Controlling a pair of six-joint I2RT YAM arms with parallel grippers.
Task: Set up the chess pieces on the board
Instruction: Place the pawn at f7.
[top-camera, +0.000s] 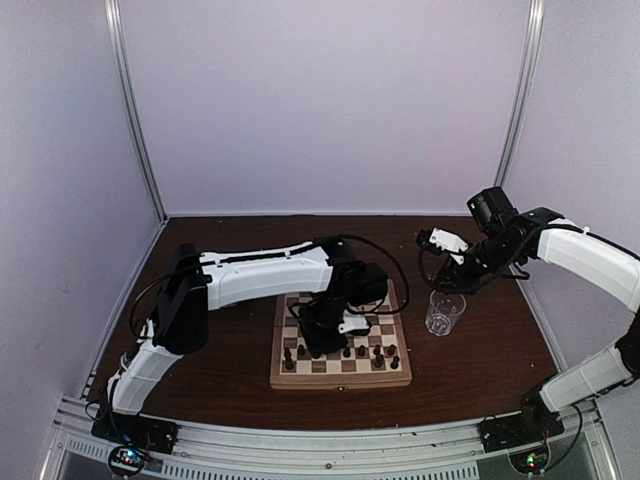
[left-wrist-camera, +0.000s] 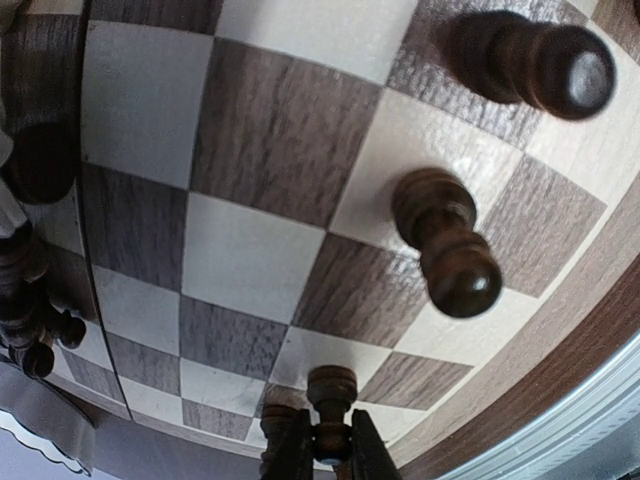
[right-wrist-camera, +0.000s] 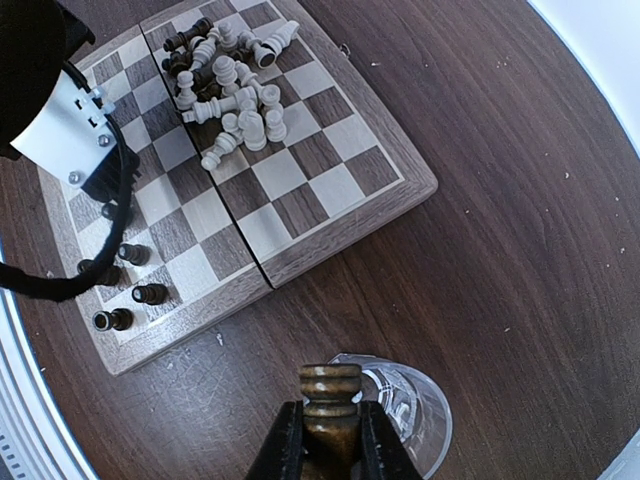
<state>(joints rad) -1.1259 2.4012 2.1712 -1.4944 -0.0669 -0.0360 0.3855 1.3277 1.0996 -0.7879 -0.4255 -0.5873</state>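
- The left gripper (left-wrist-camera: 332, 428) is seen at the bottom centre of the left wrist view. Its fingers (left-wrist-camera: 296, 445) are clenched on a dark chessman (left-wrist-camera: 332, 385), which sticks out past the tips.
- Just beyond it, that frame is filled by the board (left-wrist-camera: 260, 130). The gripped chessman is held over a pale square one row in from the light wood border. Whether its base touches the square cannot be told.
- One dark pawn (left-wrist-camera: 447, 245) is stood right of centre and a second dark pawn (left-wrist-camera: 535, 60) in the upper right corner, both well apart from the left gripper.
- The right gripper (right-wrist-camera: 330, 418) is found at the bottom centre of the right wrist view, clamped shut on a brown chessman (right-wrist-camera: 330, 380) whose top shows above the fingertips.
- A clear glass (right-wrist-camera: 405, 405) is seen directly behind that gripper, at the lower right, on the brown table (right-wrist-camera: 500, 200) and off the board.
- Farther off, the board is spread over the upper left of that view. A few standing dark pieces (right-wrist-camera: 150, 293) are lined up near its lower left corner.
- At the top of that frame a tumbled heap of cream and dark pieces (right-wrist-camera: 230, 90) is laid on the board, well apart from the right gripper.
- In the top view, the left arm (top-camera: 260, 275) is stretched over the board at centre, and the right gripper is held up beside and above the glass, right of the board.
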